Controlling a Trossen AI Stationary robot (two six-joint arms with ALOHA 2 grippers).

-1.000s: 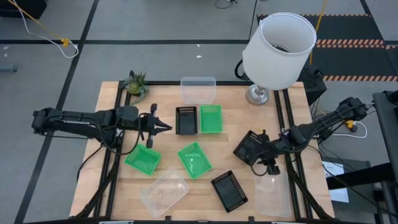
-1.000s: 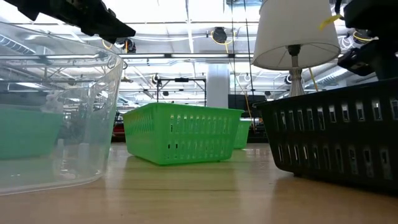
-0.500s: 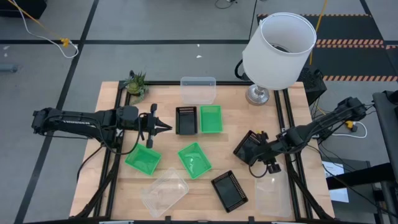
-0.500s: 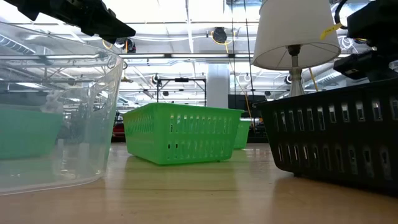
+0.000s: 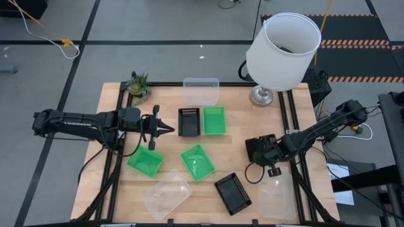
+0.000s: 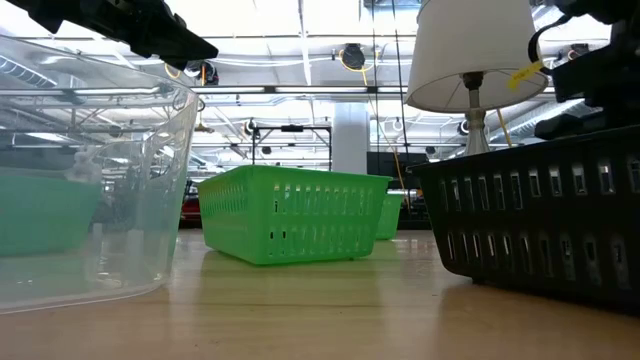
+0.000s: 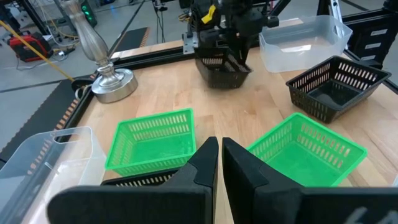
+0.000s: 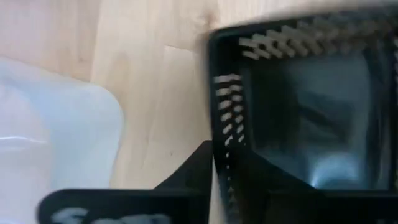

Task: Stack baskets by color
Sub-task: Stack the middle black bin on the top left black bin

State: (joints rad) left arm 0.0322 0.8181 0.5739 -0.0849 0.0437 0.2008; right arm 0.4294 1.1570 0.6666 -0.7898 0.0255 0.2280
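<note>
Several baskets lie spread on the wooden table. A clear one [image 5: 201, 90] is at the far edge, with a black one [image 5: 189, 122] and a green one [image 5: 214, 120] side by side nearer the middle. Two green ones [image 5: 145, 162] [image 5: 197, 162] lie nearer me. Along the near edge lie a clear one [image 5: 166, 194], a black one [image 5: 232, 192] and a clear one [image 5: 276, 197]. My right gripper [image 5: 262, 151] is shut on another black basket [image 5: 254, 149] at the right. My left gripper [image 5: 169, 128] hovers shut at the left, holding nothing. My right gripper pinches the black basket's slotted wall [image 8: 222, 146] on the side toward the table's near edge. One finger [image 8: 193, 171] is outside it and one finger [image 8: 267, 186] is inside. The fingers come from above, pointing steeply down. The basket stands upright on the table [image 7: 224, 73].
A lamp with a big white shade [image 5: 283, 43] and a metal foot [image 5: 261, 96] stands at the far right. A small green plant figure [image 5: 137, 84] sits at the far left corner. Bare wood lies between the black basket and the lamp foot.
My right gripper has sunk onto the black basket at the right and shut on its wall. The basket has turned a little on the table.
</note>
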